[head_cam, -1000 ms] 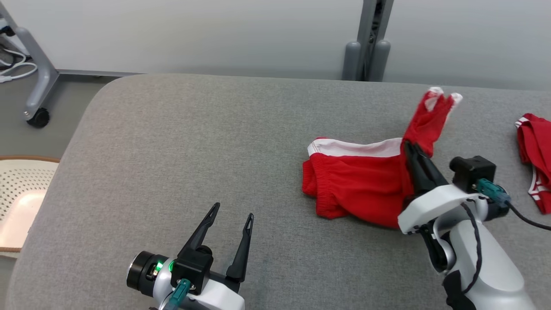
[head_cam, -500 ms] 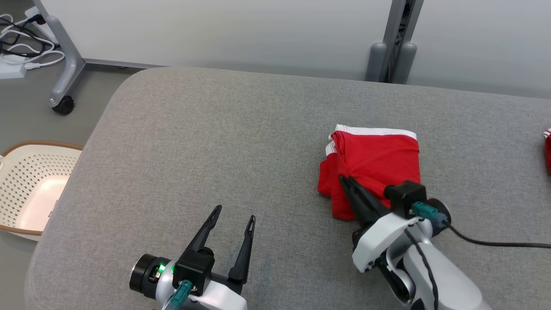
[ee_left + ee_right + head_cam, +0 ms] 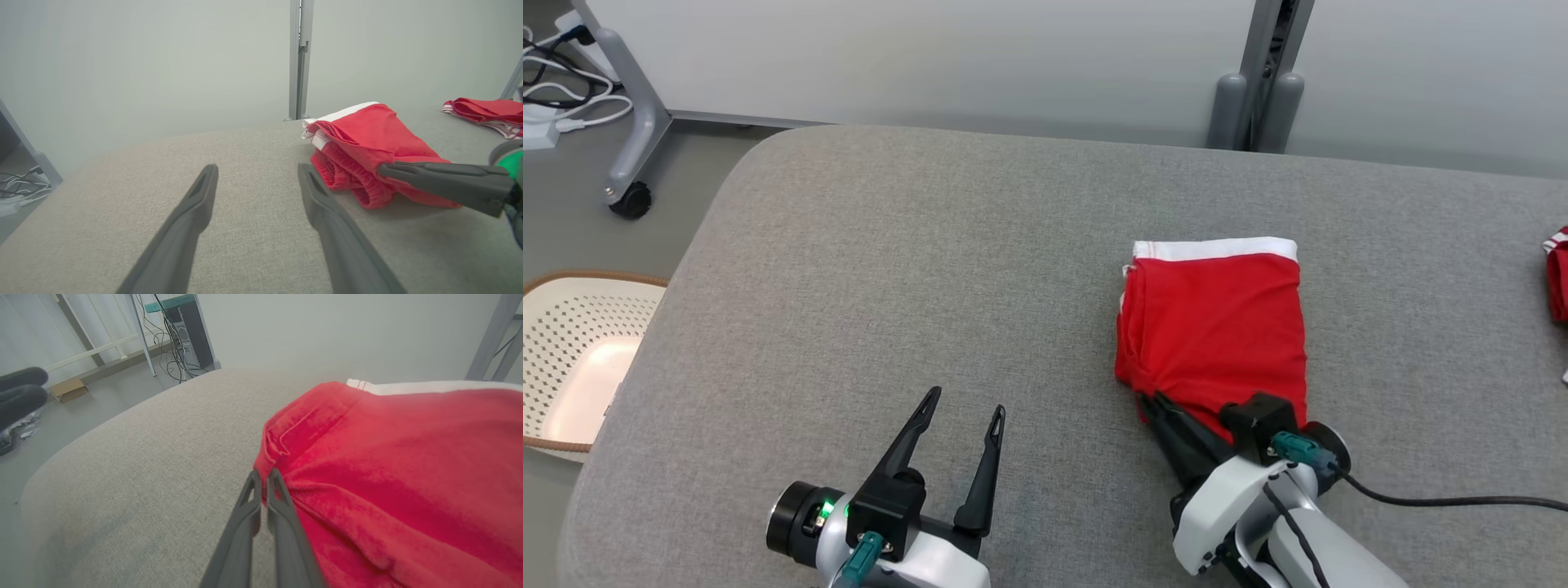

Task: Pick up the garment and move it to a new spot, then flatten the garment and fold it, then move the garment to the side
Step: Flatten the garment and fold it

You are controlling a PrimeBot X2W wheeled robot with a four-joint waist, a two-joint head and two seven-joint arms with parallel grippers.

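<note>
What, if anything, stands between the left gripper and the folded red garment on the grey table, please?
Nothing visible does. Bare grey table lies between the left gripper and the red garment. The right gripper, jaws shut, pinches the garment's near corner on that side.

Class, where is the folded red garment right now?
Head view: red garment right of centre on the grey table, near corner pinched by right gripper.

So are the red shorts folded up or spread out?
Folded. The red shorts lie doubled into a block, layers stacked along their left edge, white trim at the far end.
</note>
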